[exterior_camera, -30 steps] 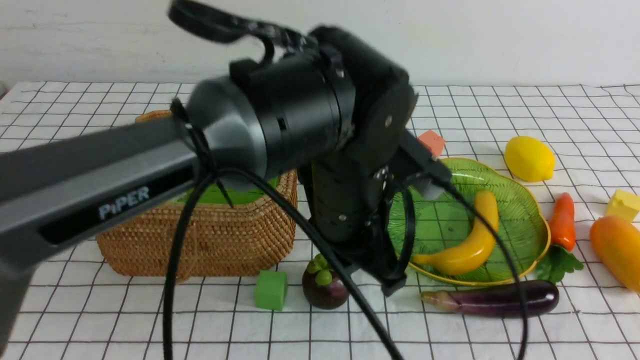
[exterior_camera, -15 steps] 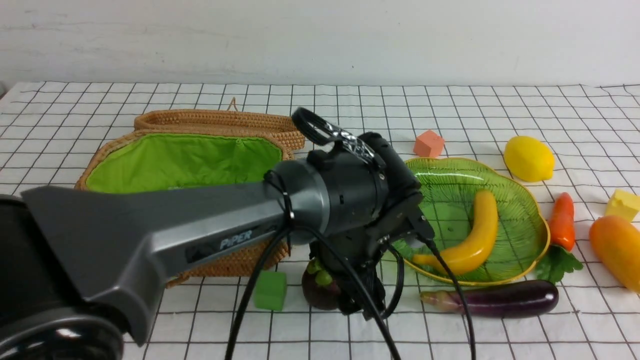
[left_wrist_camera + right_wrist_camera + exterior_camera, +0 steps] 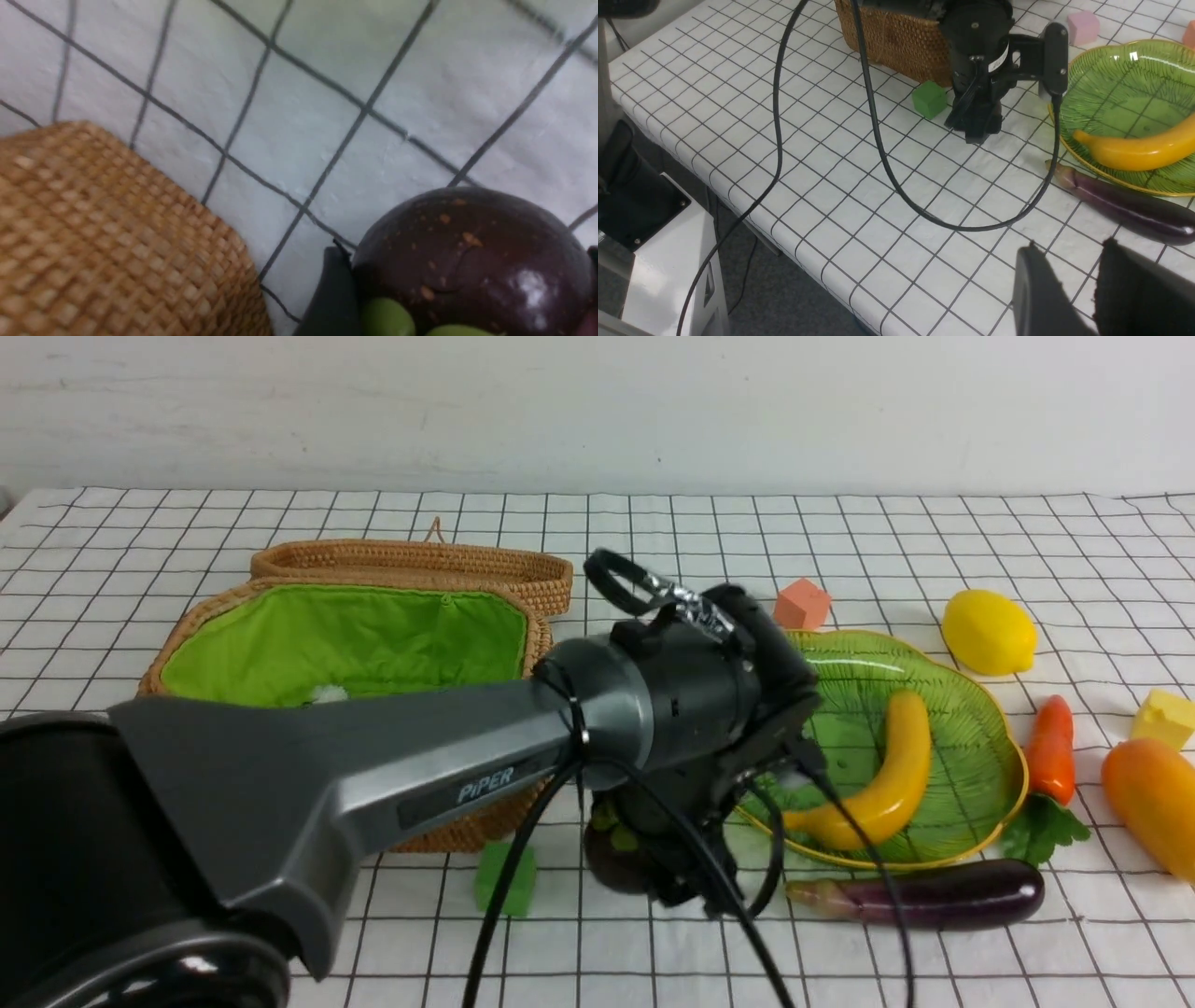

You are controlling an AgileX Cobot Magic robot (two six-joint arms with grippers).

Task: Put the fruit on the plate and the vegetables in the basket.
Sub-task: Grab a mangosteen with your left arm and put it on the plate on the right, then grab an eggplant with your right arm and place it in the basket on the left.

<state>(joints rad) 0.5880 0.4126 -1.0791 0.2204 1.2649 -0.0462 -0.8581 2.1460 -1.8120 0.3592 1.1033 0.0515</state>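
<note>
The dark-purple mangosteen with its green cap is held just above the cloth in front of the basket. My left gripper has come down over it. In the left wrist view the mangosteen fills the gap, and a finger presses on each side. A banana lies on the green plate. Lemon, mango, carrot and eggplant lie on the cloth around the plate. My right gripper hangs open and empty near the table's front edge.
A green cube sits just left of the mangosteen, close to the basket wall. An orange-pink cube is behind the plate and a yellow cube at far right. The left arm's cable trails across the cloth.
My left arm swung down onto the mangosteen. Its jaws widened and now sit against the fruit, which has shifted slightly right.
</note>
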